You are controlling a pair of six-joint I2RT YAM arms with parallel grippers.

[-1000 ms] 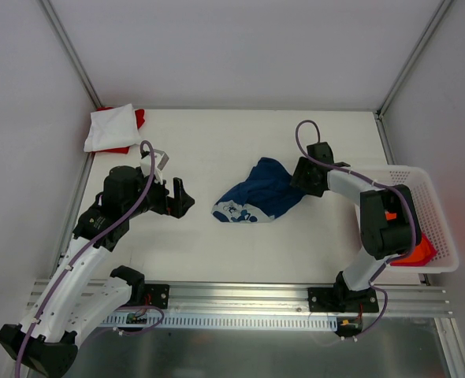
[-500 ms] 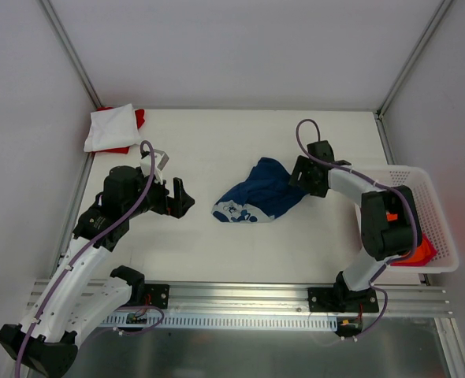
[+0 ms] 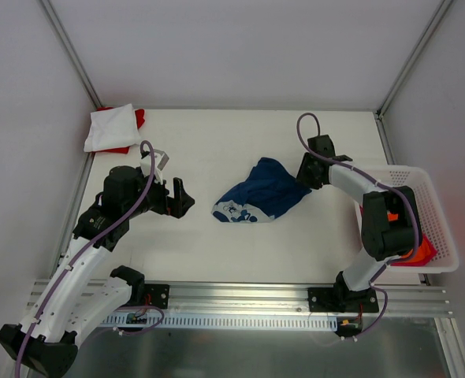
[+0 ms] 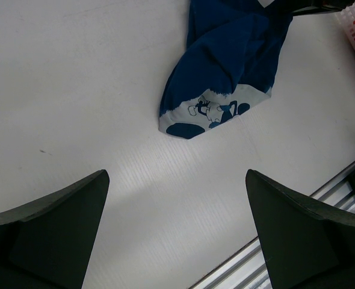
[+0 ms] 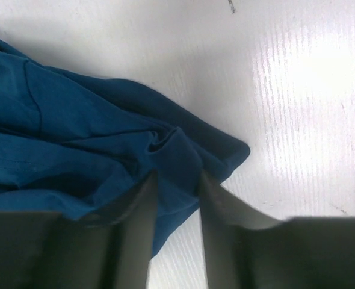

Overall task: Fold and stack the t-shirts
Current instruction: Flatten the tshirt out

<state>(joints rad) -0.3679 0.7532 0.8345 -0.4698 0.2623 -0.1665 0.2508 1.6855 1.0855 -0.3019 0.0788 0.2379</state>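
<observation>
A crumpled navy t-shirt (image 3: pixel 262 193) with a pale cartoon print lies mid-table; it also shows in the left wrist view (image 4: pixel 228 66) and in the right wrist view (image 5: pixel 75 126). My right gripper (image 3: pixel 303 178) is at the shirt's right edge. Its fingers are closing on a fold of the navy cloth in the right wrist view (image 5: pixel 176 176). My left gripper (image 3: pixel 183 198) is open and empty over bare table left of the shirt, jaws wide apart in its wrist view (image 4: pixel 177 176). A folded white t-shirt (image 3: pixel 109 128) lies on a red one (image 3: pixel 139 118) at the far left corner.
A white lattice basket (image 3: pixel 424 178) stands at the right edge with an orange cloth (image 3: pixel 424 250) inside. Metal frame posts run along the left and right table edges. A slotted rail (image 3: pixel 240 319) borders the near edge.
My right gripper has shifted slightly up. The left arm has not moved.
</observation>
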